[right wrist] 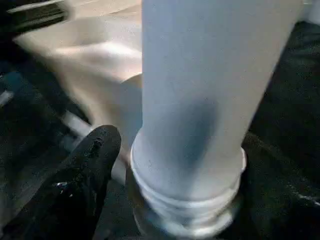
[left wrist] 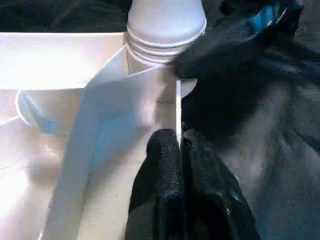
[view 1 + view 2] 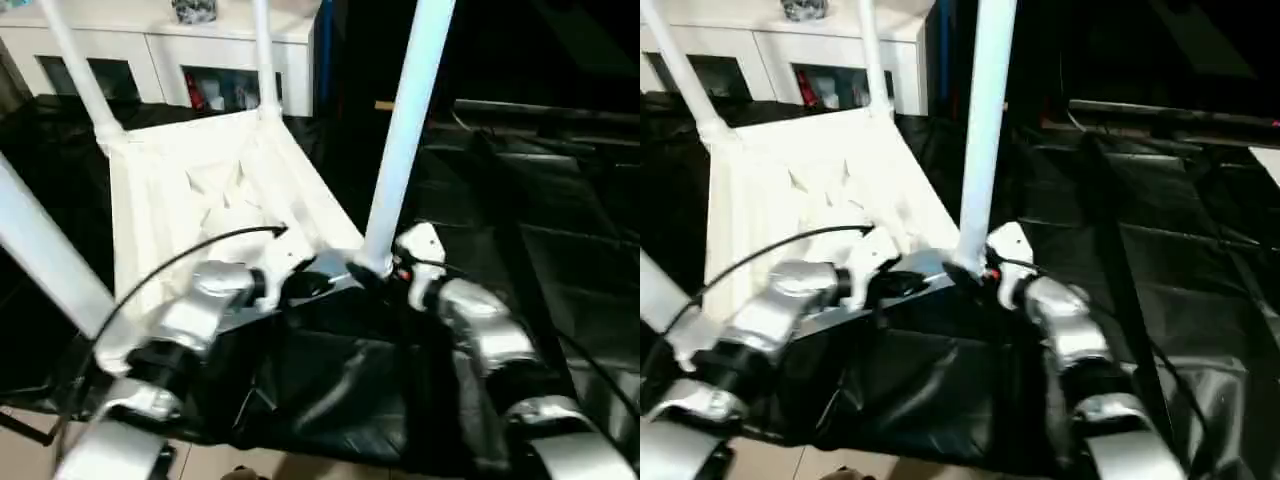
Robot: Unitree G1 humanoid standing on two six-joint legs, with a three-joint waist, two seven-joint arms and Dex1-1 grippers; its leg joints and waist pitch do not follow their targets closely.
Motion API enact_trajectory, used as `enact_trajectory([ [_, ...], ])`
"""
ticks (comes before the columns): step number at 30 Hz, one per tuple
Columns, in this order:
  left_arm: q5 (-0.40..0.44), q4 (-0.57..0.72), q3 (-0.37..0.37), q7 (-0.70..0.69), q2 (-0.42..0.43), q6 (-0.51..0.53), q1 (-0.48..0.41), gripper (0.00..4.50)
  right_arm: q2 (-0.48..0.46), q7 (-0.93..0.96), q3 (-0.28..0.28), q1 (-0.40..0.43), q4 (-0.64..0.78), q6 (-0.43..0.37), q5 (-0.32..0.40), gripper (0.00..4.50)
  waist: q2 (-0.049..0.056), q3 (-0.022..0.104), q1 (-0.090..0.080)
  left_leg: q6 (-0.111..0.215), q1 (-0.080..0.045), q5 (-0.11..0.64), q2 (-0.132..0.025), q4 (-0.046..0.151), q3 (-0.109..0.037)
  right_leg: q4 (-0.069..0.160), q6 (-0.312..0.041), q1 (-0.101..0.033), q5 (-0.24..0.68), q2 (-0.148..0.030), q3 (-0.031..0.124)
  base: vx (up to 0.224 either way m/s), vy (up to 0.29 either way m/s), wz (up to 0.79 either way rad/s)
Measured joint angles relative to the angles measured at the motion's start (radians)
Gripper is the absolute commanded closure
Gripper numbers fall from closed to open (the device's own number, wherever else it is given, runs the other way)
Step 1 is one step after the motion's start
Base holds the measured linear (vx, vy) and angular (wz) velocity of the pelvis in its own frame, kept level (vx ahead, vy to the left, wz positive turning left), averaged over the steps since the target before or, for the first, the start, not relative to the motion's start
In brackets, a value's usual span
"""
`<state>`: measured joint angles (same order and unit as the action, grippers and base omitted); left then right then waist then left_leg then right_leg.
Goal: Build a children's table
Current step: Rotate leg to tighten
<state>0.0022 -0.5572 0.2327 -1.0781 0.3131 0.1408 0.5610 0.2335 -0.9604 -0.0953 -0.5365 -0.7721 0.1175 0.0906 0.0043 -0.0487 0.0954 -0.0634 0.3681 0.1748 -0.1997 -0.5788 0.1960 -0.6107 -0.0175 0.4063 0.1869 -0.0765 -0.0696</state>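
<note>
The children's table lies upside down: its white tabletop (image 3: 200, 190) shows its ribbed underside, and four white legs stand up from the corners. The near-right leg (image 3: 405, 130) sits in its corner socket, its ringed base showing in the right wrist view (image 1: 190, 200). My left gripper (image 2: 179, 145) is shut on the thin rim of the tabletop just beside that socket. My right gripper (image 3: 385, 270) is at the foot of the same leg, open, with one black finger (image 1: 90, 165) beside the leg and a small gap to it.
The other legs rise at the far left (image 3: 80, 70), far right (image 3: 263, 60) and near left (image 3: 40, 250). A black sheet (image 3: 520, 200) covers the work surface. A white cabinet (image 3: 170, 55) with glass doors stands behind. Floor (image 3: 220, 465) shows at the near edge.
</note>
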Motion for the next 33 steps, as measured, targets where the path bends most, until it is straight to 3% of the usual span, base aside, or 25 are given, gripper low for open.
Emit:
enact_trajectory([
  [8, -0.028, 0.022, 0.027, -0.174, 0.068, -0.007, -0.012, 4.50, 0.072, -0.254, -0.069, 0.012, 0.068, -0.029, 0.018, 0.73, -0.002, -0.001, 0.029, 0.000, 0.000, 0.000, -0.001, -0.003, 0.002, 0.000, 0.000, -0.002, 0.000, 0.000, 0.000, 0.000, 0.000, 0.00],
  [16, -0.041, 0.035, 0.053, -0.258, 0.096, -0.009, -0.014, 4.50, 0.088, -0.350, -0.108, 0.012, 0.096, -0.043, 0.020, 1.48, -0.004, -0.002, 0.050, 0.000, 0.000, 0.000, -0.002, -0.004, 0.002, -0.001, 0.000, -0.003, 0.000, 0.000, 0.001, 0.000, 0.000, 0.00],
  [24, -0.040, 0.035, 0.052, -0.258, 0.093, -0.013, -0.015, 4.50, 0.087, -0.353, -0.108, 0.016, 0.105, -0.057, 0.021, 1.77, -0.004, -0.002, 0.051, 0.000, 0.001, 0.000, -0.002, -0.004, 0.002, -0.001, 0.000, -0.003, 0.000, 0.000, 0.001, 0.000, 0.000, 0.00],
  [27, -0.035, 0.028, 0.045, -0.203, 0.071, -0.014, -0.015, 4.50, 0.075, -0.298, -0.083, 0.024, 0.102, -0.065, 0.019, 1.77, -0.004, -0.002, 0.051, 0.000, 0.000, 0.000, -0.002, -0.005, 0.002, -0.001, 0.000, -0.003, 0.000, 0.000, 0.001, 0.000, 0.000, 0.00],
  [30, -0.015, 0.013, 0.019, -0.081, 0.033, -0.008, -0.014, 4.50, 0.027, -0.125, -0.034, 0.021, 0.063, -0.061, 0.010, 1.78, -0.004, -0.002, 0.042, -0.001, -0.001, 0.000, -0.002, -0.006, 0.002, -0.002, 0.000, -0.004, -0.001, 0.000, 0.001, 0.000, 0.000, 0.00],
  [33, -0.002, 0.014, 0.006, 0.005, -0.001, 0.015, -0.014, 4.50, -0.013, 0.018, -0.006, 0.012, 0.030, -0.055, -0.003, 1.78, -0.004, -0.002, 0.023, -0.002, -0.002, -0.001, -0.002, -0.006, 0.002, -0.002, 0.004, -0.004, 0.001, 0.000, 0.002, 0.000, 0.000, 0.00],
])
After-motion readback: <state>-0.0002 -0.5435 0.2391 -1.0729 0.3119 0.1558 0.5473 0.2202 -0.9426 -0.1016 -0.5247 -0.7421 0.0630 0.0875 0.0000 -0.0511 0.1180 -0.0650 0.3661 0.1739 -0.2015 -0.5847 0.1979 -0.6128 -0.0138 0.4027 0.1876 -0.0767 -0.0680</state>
